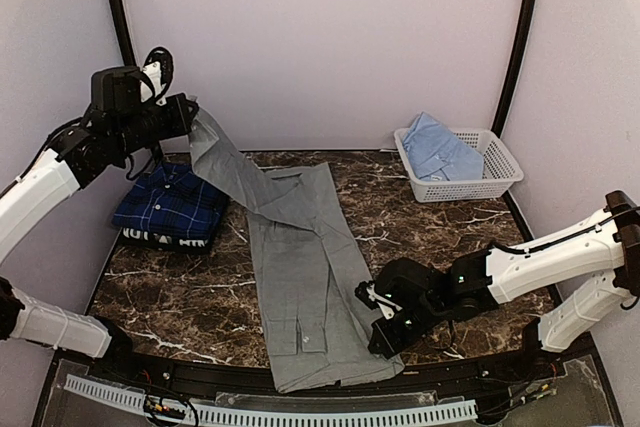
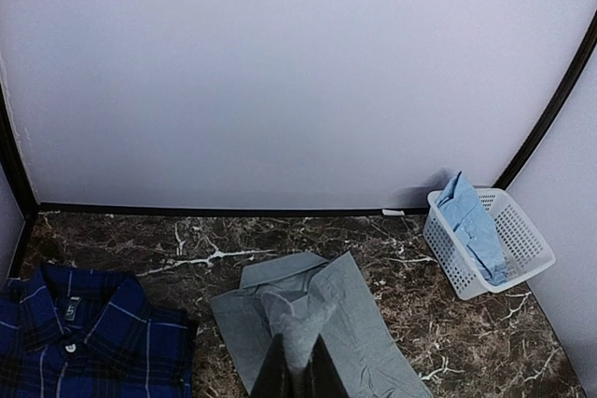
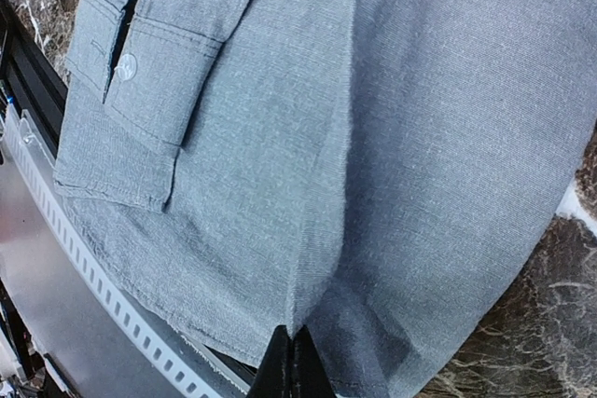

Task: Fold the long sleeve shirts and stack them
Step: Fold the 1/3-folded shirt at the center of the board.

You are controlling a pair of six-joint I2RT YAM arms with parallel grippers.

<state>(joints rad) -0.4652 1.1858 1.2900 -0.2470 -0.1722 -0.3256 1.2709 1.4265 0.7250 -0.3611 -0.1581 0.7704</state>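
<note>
1. Grey shirt [image 1: 300, 267], left end: one sleeve is lifted off the table [image 1: 180, 287] and runs up and left as a taut strip to the left gripper [image 1: 190, 112].
2. Left arm: the forearm rises from the lower left along the wall. The wrist is high at the back left, with the gripper pointing right. Its jaws are clamped on the end of the sleeve, and the left wrist view shows the cloth bunched between the fingertips.
3. Navy plaid shirt [image 1: 170, 202]: folded into a flat square on the table below the left gripper, collar up, with a white lettering band on its near edge.
4. Body of the grey shirt: lies flat at table centre, collar toward the back and hem at the near edge. The other sleeve is folded along it, showing a buttoned cuff.
5. Right arm: reaches in low from the right, forearm nearly level, with the right gripper [image 1: 385, 332] angled down and left. Its jaws are closed on the shirt's lower right edge, where a crease runs to the fingertips.
6. Light blue shirt [image 1: 438, 147]: crumpled inside the white basket [image 1: 500, 162] at the back right.
</note>
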